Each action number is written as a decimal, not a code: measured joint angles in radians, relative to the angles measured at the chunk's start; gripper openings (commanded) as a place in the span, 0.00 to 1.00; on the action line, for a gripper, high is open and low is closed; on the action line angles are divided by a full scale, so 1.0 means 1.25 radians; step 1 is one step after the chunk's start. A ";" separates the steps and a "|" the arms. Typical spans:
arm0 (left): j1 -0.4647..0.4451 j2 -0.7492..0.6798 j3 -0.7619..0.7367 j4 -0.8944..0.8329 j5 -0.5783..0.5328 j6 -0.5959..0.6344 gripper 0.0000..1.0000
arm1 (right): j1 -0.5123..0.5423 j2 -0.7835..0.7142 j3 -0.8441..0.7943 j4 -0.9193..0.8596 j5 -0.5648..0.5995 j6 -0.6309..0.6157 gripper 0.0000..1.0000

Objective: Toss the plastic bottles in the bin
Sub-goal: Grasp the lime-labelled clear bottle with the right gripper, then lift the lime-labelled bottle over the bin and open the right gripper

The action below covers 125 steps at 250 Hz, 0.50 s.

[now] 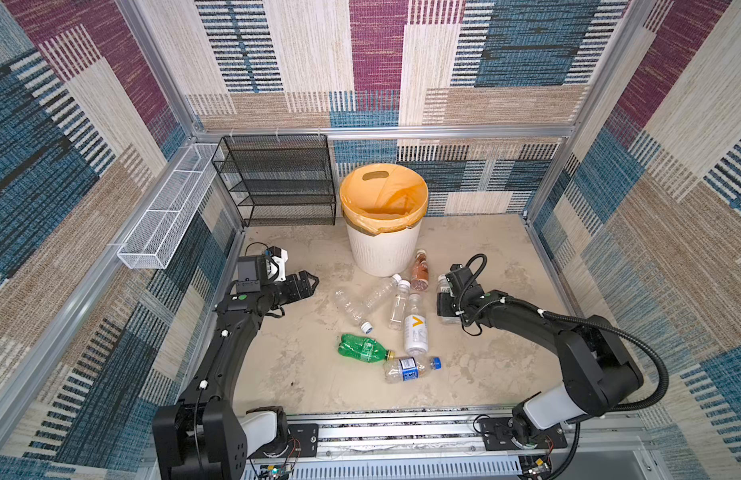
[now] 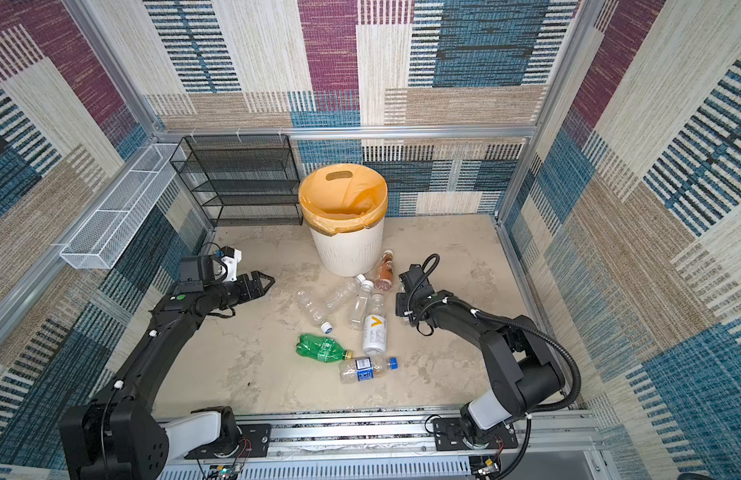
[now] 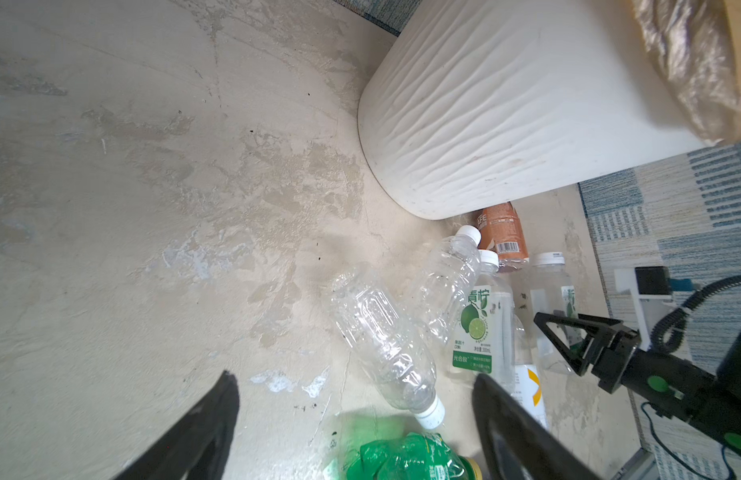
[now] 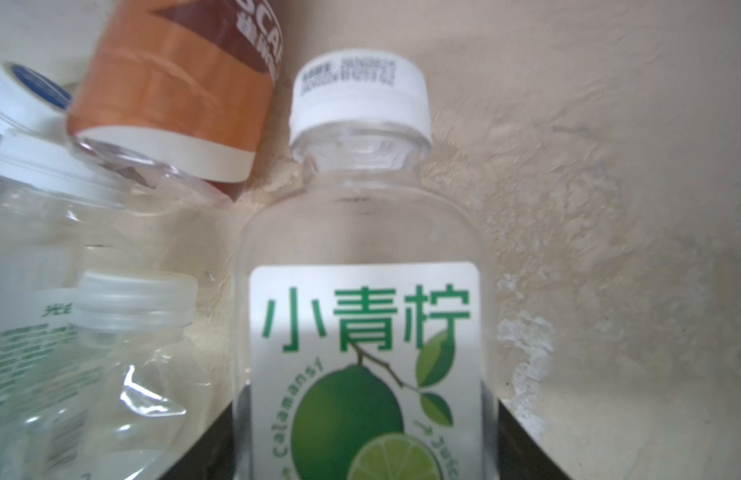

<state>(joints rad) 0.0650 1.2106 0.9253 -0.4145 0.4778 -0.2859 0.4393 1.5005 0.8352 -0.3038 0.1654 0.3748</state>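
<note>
The white ribbed bin [image 1: 383,249] with its orange bag stands at the back of the floor. Several plastic bottles lie in front of it: an orange-labelled one [image 1: 419,272], clear ones [image 1: 352,309], a white one [image 1: 415,328], a green one [image 1: 362,348] and a blue-capped one [image 1: 410,369]. My right gripper [image 4: 364,440] is shut on a clear lime-labelled bottle [image 4: 360,232] lying on the floor, a finger against each side. Left of the pile, my left gripper [image 1: 308,284] hangs open and empty, and its wrist view shows the clear bottle [image 3: 381,345] and green bottle [image 3: 406,457] just ahead.
A black mesh shelf rack [image 1: 277,178] stands at the back left beside the bin. A white wire basket [image 1: 165,216] hangs on the left wall. Patterned walls close in three sides, and a metal rail [image 1: 402,432] runs along the front.
</note>
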 measured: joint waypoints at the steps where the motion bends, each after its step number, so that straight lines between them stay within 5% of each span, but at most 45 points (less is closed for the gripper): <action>1: 0.000 0.000 0.000 0.000 0.000 0.000 0.89 | 0.000 -0.002 0.000 0.000 0.001 0.000 0.65; 125: 0.000 -0.023 -0.027 0.031 0.022 -0.002 0.87 | -0.018 -0.344 0.040 0.221 0.116 -0.136 0.68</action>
<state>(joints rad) 0.0650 1.1824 0.8917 -0.3763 0.5056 -0.2890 0.4168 1.0702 0.8856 -0.0277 0.3103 0.2043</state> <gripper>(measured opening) 0.877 0.676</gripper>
